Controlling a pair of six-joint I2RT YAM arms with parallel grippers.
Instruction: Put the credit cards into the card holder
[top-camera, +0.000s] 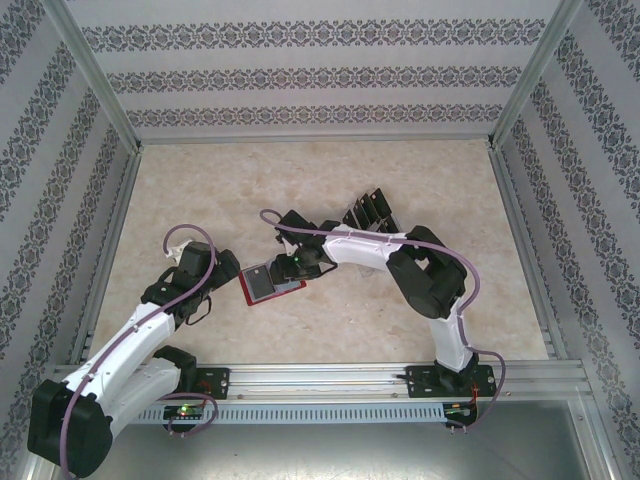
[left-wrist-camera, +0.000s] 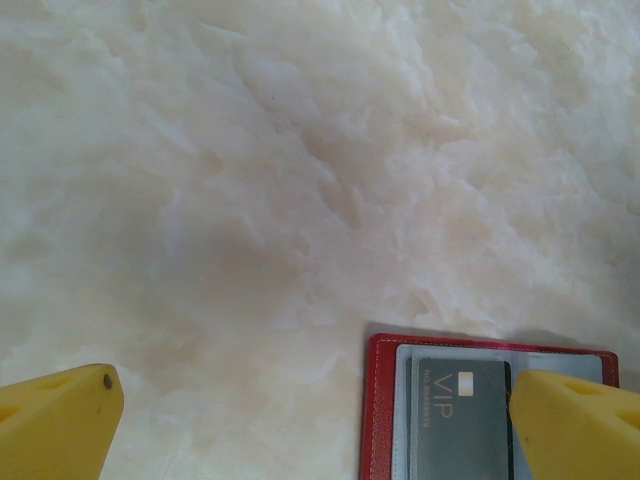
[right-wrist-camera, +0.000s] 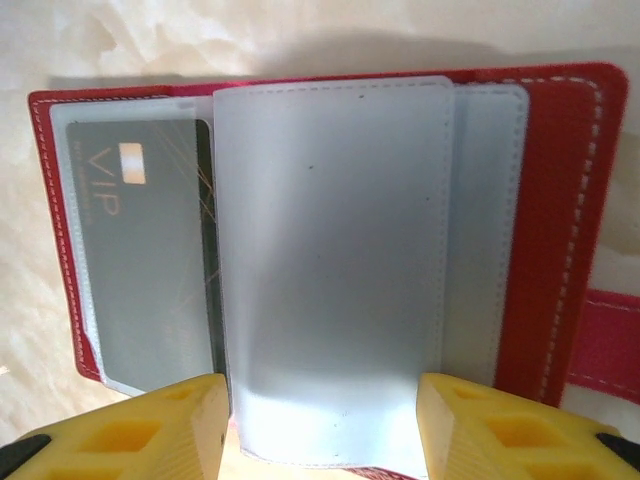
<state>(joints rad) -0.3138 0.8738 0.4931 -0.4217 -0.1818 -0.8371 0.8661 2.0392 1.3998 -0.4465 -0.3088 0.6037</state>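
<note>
The red card holder (top-camera: 252, 292) lies open on the marble table between both grippers. In the right wrist view its red cover (right-wrist-camera: 560, 220) frames greyish clear sleeves. One dark credit card (right-wrist-camera: 140, 260) printed "VIP" sits inside the left sleeve. A loose middle sleeve (right-wrist-camera: 330, 250) curves up between the yellow fingers (right-wrist-camera: 130, 435) of my right gripper (right-wrist-camera: 325, 430), which is open and straddles it. My left gripper (left-wrist-camera: 320, 430) is open wide. Its right finger (left-wrist-camera: 575, 425) overlaps the holder's corner (left-wrist-camera: 385, 400) beside the same card (left-wrist-camera: 460, 420). More black cards (top-camera: 368, 208) stand behind the right arm.
The black cards stand in a clear display rack (top-camera: 352, 213) just beyond the right arm's forearm. A red snap strap (right-wrist-camera: 610, 340) sticks out from the holder's right side. Patterned walls and an aluminium frame (top-camera: 520, 215) enclose the table on three sides.
</note>
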